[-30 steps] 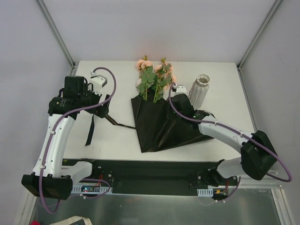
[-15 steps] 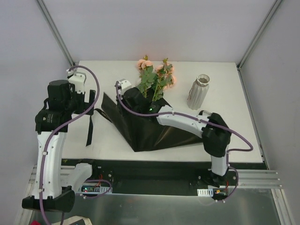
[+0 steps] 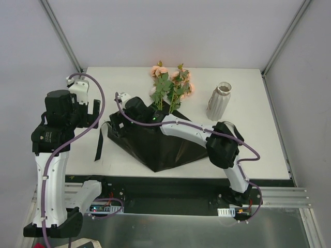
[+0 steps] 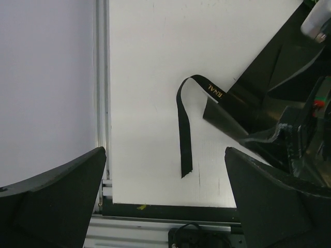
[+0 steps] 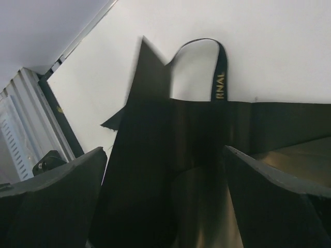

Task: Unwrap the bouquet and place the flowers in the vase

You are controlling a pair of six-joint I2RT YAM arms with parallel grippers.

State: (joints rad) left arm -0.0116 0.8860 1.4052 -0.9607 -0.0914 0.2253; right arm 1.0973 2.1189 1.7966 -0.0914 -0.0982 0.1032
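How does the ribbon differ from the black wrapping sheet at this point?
The ribbon is a narrow strip with gold lettering; the wrapping sheet is broad and plain. The ribbon lies looped on the table left of it; the sheet is spread wide, the flowers at its far edge. Both are black.

Lower stems of the flowers (image 3: 169, 88) vanish behind the far edge of the black sheet (image 3: 160, 147). In the top view the gold lettering on the ribbon (image 3: 98, 144) is too small to read; both wrist views show only "RNAL" before the ribbon slips behind the sheet. The left wrist view's right edge and the right wrist view's bottom edge cut the sheet off
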